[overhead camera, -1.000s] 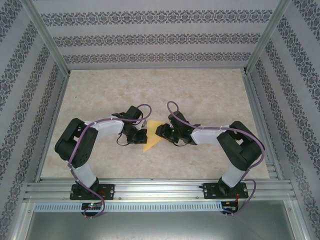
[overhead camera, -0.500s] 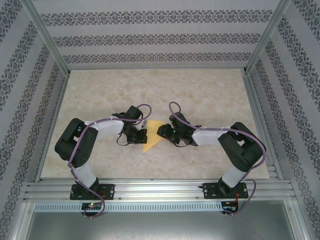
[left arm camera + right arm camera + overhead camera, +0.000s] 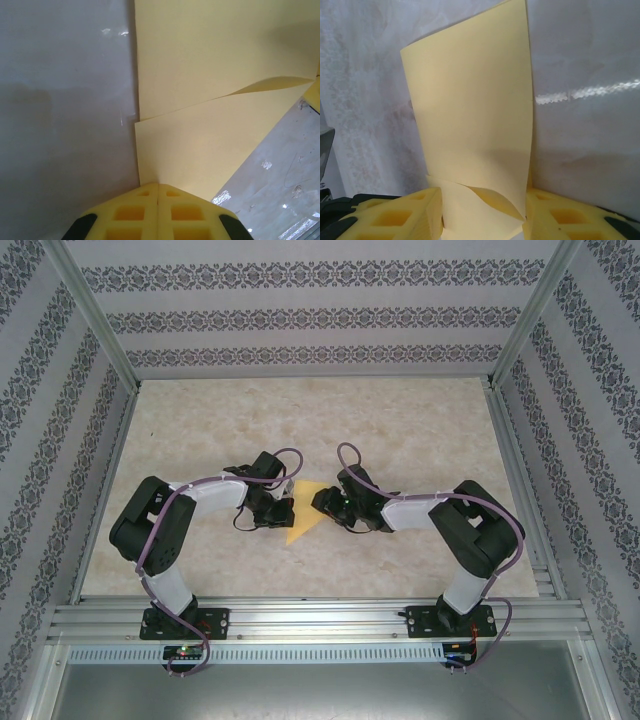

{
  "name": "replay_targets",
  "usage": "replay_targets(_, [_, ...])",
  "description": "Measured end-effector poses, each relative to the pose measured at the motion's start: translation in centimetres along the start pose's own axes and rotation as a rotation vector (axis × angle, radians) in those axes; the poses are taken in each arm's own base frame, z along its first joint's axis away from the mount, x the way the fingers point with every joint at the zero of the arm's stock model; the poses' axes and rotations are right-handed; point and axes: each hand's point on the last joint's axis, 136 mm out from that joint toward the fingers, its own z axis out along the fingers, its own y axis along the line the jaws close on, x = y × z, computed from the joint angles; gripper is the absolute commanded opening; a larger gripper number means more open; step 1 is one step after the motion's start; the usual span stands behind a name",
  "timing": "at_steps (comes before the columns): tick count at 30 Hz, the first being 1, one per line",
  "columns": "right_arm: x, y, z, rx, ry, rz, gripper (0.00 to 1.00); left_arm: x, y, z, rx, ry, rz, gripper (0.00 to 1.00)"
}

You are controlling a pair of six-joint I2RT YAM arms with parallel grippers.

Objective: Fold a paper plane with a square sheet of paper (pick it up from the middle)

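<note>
Beige marble-look table (image 3: 400, 430), patterned walls. Two grippers, one yellow sheet (image 3: 303, 512) between them mid-table. Left gripper (image 3: 158, 187) pressed together at sheet's left edge, maybe nipping it, hard to tell. Sheet part-folded, one flap raised. Right gripper (image 3: 484, 200) spread, flap standing between its fingers.

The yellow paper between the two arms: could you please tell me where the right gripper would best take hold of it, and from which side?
Probably its raised flap, coming from the right arm's side, the right gripper's fingers on either face. The flap stands off the table; the rest of the yellow paper lies flat, offering nothing to pinch.
</note>
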Motion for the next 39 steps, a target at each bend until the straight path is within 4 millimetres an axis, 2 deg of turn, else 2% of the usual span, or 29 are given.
replay_targets(8, [0.6, 0.8, 0.1, -0.025, 0.014, -0.037, 0.43, 0.0, 0.0, 0.0, 0.000, 0.000, 0.000, 0.06])
replay_targets(12, [1.2, 1.9, 0.2, -0.049, 0.035, -0.091, 0.38, 0.0, 0.0, 0.0, 0.001, 0.000, 0.000, 0.09])
replay_targets(16, [1.6, 2.0, 0.4, -0.055, 0.055, -0.124, 0.33, 0.0, 0.0, 0.0, 0.001, -0.002, 0.001, 0.12])
replay_targets(21, [2.0, 1.6, 0.6, -0.049, 0.074, -0.151, 0.18, -0.3, -0.3, -0.7, 0.004, -0.025, 0.016, 0.26])
replay_targets(25, [2.1, 1.5, 0.7, -0.048, 0.080, -0.159, 0.14, -0.2, -0.8, -1.9, 0.015, -0.065, 0.046, 0.37])
replay_targets(29, [2.1, 1.5, 0.7, -0.048, 0.080, -0.153, 0.13, 0.4, -1.3, -3.6, -0.007, -0.133, 0.098, 0.42])
replay_targets(32, [2.1, 1.5, 0.7, -0.048, 0.080, -0.139, 0.13, 1.3, -2.4, -4.5, -0.042, -0.189, 0.174, 0.43])
replay_targets(39, [2.0, 1.6, 0.7, -0.049, 0.079, -0.115, 0.13, 3.3, -4.1, -3.9, -0.161, -0.247, 0.343, 0.44])
